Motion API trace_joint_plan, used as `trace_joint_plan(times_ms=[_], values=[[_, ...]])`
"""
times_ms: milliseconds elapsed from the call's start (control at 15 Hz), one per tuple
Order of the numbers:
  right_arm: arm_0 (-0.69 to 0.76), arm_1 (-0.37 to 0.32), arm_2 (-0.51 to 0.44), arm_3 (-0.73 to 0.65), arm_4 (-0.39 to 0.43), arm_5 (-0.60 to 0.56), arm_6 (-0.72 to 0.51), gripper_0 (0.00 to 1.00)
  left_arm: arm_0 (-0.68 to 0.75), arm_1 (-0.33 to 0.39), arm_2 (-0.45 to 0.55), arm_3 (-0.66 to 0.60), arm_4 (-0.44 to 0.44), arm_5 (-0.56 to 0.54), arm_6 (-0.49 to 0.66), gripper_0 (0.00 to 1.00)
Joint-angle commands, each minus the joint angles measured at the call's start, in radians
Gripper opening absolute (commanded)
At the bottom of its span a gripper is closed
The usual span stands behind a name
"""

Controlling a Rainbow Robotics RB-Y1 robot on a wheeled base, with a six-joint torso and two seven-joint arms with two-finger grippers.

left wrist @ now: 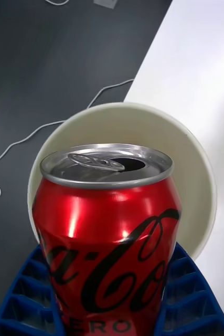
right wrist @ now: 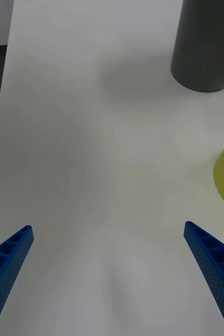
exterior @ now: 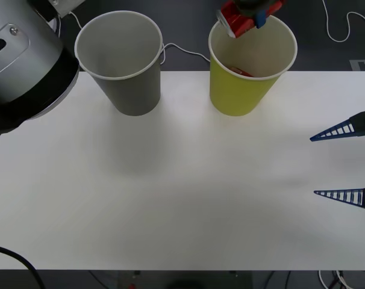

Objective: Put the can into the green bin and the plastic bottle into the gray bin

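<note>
Nearest my front camera is the bare white table point(exterior: 170, 198), with nothing lying on it for me to pick up. Going left to right along its far edge: the gray bin point(exterior: 123, 60) stands upright, and I can see nothing inside it. Well apart to its right stands the green bin point(exterior: 249, 66), also upright. Over its far rim my left hand point(exterior: 246, 15) pinches the can point(exterior: 235, 23), tilted; from the left wrist camera the can point(left wrist: 106, 231) sits clamped between the blue fingers point(left wrist: 195, 310) with the bin's white mouth point(left wrist: 195, 157) directly beyond it, so I judge it lined up for the drop but not yet let go. Something red shows low inside the green bin; I cannot tell what it is. At the far right my right hand point(exterior: 345, 162) waits over the table edge, spread wide and holding nothing.

By my reckoning the can step is nearly finished: only the release remains. The gray bin step looks undone, and I see no plastic bottle anywhere on the table.
</note>
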Motion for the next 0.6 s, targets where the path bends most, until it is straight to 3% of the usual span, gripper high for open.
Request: trace_joint_plan(times_ms=[67,267,600], values=[[0.000,0.000,0.000,0.000,0.000,0.000,0.000,1.00,-0.018,-0.058,0.000,0.068,-0.040,0.068,0.000,0.00],[0.000,0.000,0.000,0.000,0.000,0.000,0.000,1.00,-0.030,-0.103,0.000,0.127,-0.045,0.128,0.000,0.00],[0.000,0.000,0.000,0.000,0.000,0.000,0.000,1.00,-0.034,-0.117,0.002,0.138,-0.048,0.157,0.000,0.00]])
